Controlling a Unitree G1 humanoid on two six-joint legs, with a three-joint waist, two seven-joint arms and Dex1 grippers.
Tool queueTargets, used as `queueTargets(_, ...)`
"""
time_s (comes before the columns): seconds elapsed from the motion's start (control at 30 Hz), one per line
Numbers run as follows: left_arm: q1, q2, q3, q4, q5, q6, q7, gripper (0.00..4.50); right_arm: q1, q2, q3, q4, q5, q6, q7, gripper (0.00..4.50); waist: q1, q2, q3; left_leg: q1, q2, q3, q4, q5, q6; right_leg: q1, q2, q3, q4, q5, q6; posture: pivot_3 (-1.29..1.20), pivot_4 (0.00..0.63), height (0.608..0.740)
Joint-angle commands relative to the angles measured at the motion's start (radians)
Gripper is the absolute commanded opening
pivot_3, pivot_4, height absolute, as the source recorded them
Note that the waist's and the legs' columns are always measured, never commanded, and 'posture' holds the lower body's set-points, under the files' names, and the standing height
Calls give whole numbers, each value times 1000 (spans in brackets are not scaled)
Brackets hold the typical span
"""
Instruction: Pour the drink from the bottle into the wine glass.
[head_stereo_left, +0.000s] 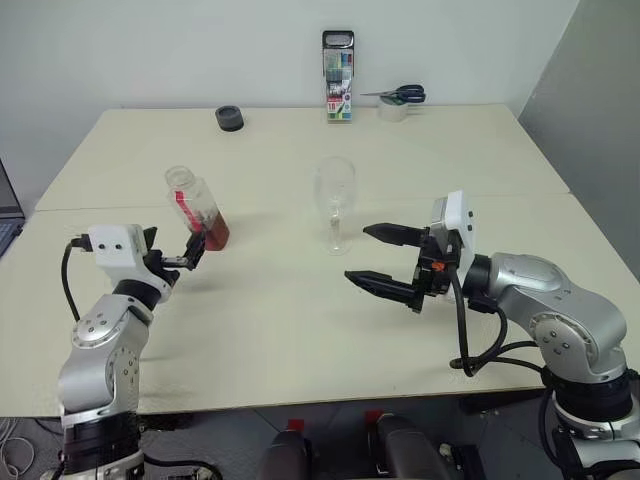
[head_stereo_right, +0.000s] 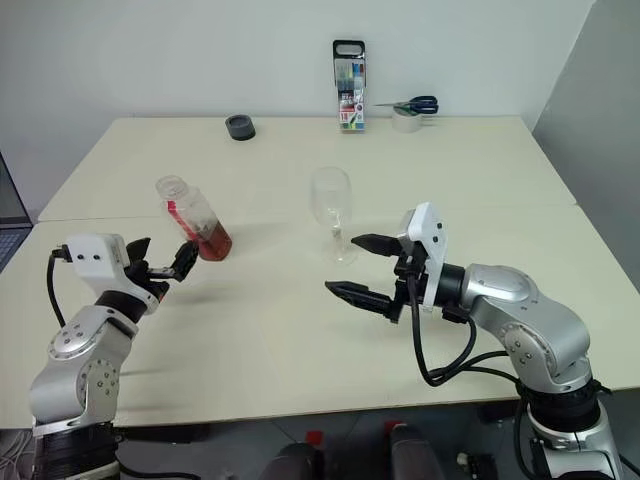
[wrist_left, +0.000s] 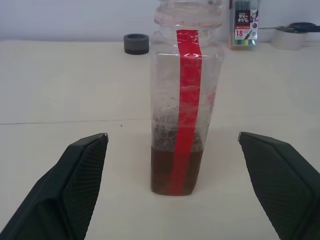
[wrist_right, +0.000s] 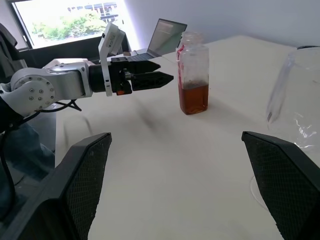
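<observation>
On cream table (head_stereo_left: 300, 350): bottle (head_stereo_left: 198, 210), wine glass (head_stereo_left: 335, 205).

Bottle (wrist_left: 185, 100): clear plastic, red vertical label strip; drink (wrist_left: 175, 170) reddish-brown, translucent.
Wine glass (head_stereo_left: 335, 205): clear, colourless.
Table (head_stereo_left: 300, 330): pale cream, plain.
Left gripper (head_stereo_right: 160, 262), right gripper (head_stereo_left: 385, 258): fingers black, cross-hatched pad texture; wrist housings white; arms silver-grey.
Far edge: round cap (head_stereo_left: 229, 118) dark grey; marker pack (head_stereo_left: 338, 90) black frame, multicoloured pens; scissors (head_stereo_left: 400, 95) blue-handled, on white tape roll (head_stereo_left: 392, 110).
</observation>
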Motion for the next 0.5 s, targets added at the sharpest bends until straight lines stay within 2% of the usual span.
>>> queueTargets(0.03,-62,37,-11,56,20,-49,-41,4500,-13,12,-33,-66,57,10,-35,4453,0,0,0,0,0,0,0,0,0,0,0,0,0,0,0,0,150,740)
queueTargets(0.5,-293,72,-83,437,85,-201,-177,4500,10,-9,-35,-137,111,1,-64,4453,0,0,0,0,0,0,0,0,0,0,0,-1,0,0,0,0,150,740)
